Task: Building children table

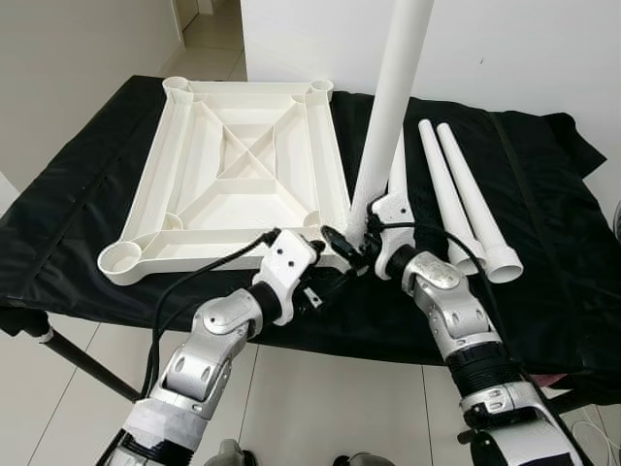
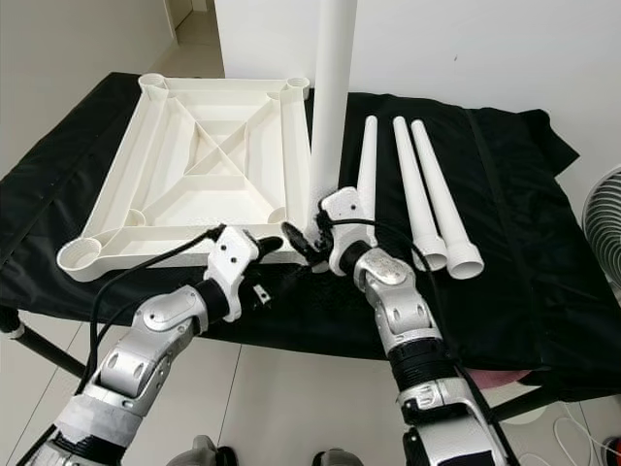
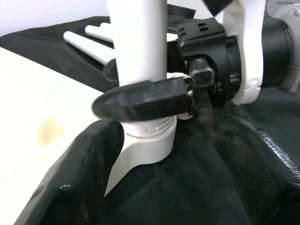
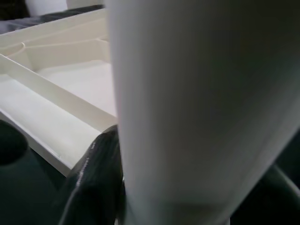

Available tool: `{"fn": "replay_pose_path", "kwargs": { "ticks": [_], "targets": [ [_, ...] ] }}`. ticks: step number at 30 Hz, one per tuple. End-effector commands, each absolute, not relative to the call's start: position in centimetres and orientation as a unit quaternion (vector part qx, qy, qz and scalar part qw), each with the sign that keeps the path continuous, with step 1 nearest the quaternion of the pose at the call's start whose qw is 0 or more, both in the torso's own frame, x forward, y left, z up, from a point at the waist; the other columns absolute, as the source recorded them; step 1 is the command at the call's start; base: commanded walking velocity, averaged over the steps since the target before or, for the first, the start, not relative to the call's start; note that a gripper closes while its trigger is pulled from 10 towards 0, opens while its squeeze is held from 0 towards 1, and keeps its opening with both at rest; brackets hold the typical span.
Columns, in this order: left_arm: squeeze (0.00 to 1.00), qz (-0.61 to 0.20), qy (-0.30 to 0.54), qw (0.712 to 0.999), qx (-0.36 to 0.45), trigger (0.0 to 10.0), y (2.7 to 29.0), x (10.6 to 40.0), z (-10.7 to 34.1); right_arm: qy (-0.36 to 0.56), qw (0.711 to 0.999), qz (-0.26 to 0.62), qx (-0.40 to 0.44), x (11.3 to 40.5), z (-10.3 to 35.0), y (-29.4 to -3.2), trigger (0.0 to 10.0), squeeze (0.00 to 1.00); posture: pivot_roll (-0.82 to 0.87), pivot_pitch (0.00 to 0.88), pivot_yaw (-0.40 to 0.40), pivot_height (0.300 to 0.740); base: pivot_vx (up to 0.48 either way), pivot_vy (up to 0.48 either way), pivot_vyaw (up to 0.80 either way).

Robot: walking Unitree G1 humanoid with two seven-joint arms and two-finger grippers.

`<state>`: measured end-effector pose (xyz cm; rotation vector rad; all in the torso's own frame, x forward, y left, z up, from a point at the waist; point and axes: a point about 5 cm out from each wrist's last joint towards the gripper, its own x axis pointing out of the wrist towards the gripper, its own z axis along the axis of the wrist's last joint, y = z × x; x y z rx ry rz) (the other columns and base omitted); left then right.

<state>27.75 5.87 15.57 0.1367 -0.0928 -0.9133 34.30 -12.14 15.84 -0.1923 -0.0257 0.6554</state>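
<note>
A big black cloth (image 1: 543,243) covers a table that stands on a pale tiled floor (image 1: 320,408). A white wall (image 1: 524,49) is behind it.

On the cloth lies the white plastic table top (image 1: 238,175). It is upside down, so its ribs and cross bars face up. It has a round socket at each corner. The near left socket (image 1: 123,259) is open and bare.

One long white table leg (image 1: 388,116) stands upright at the near right corner of the table top. Its bottom end sits in the corner socket (image 3: 150,143), and screw threads show just above the socket.

The right gripper (image 1: 361,238) is clenched around the bottom part of this upright leg, just above the socket. One black finger (image 3: 145,98) wraps across the front of the leg.

The left gripper (image 1: 335,254) is at the same corner, just beside the right gripper. Its two black fingers (image 3: 84,173) sit low on either side of the socket with a gap between them, spread apart and holding nothing.

Three more white legs (image 1: 466,199) lie side by side on the cloth to the right of the table top. Their wide ends point toward the robot.

A white fan (image 2: 604,228) shows at the far right edge.
</note>
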Motion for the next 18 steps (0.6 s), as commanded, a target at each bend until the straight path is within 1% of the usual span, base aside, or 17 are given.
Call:
{"fn": "replay_pose_path", "kwargs": {
  "ticks": [1,6,11,12,15,17,18],
  "targets": [
    [0.00,-0.425,-0.041,0.902,0.071,10.0,6.1,28.0,15.4,0.002,0.941,0.322,-0.099,34.3,15.3,-12.3,0.0,0.00,-0.11,0.050,0.022,0.740,0.000,0.000,0.00],
    [0.00,-0.424,-0.041,0.902,0.070,10.0,6.1,27.9,15.4,-0.008,0.954,0.296,-0.056,34.3,15.7,-12.0,0.0,0.00,-0.11,0.064,0.022,0.740,0.000,0.000,0.00],
    [0.00,-0.424,-0.040,0.902,0.070,10.0,6.1,27.8,15.4,-0.011,0.960,0.276,-0.038,34.2,15.7,-11.5,0.0,0.00,-0.11,0.066,0.021,0.740,0.000,0.000,0.00],
    [0.00,-0.424,-0.039,0.902,0.070,10.0,6.1,27.8,15.3,-0.007,0.974,0.228,-0.016,34.1,15.7,-11.1,0.0,0.00,-0.11,0.068,0.021,0.740,0.000,0.000,0.00],
    [0.00,-0.424,-0.039,0.902,0.070,10.0,6.1,27.8,15.3,-0.006,0.978,0.206,-0.013,34.0,15.7,-10.9,0.0,0.00,-0.11,0.068,0.021,0.740,0.000,0.000,0.00],
    [0.00,-0.424,-0.037,0.902,0.070,10.0,6.2,27.7,15.2,-0.008,0.987,0.162,-0.011,33.8,15.7,-10.6,0.0,0.00,-0.10,0.070,0.020,0.740,0.000,0.000,0.00],
    [0.00,-0.424,-0.037,0.902,0.070,10.0,6.2,27.7,15.2,-0.008,0.987,0.162,-0.011,33.8,15.7,-10.6,0.0,0.00,-0.10,0.070,0.020,0.740,0.000,0.000,0.00]
  ]
}}
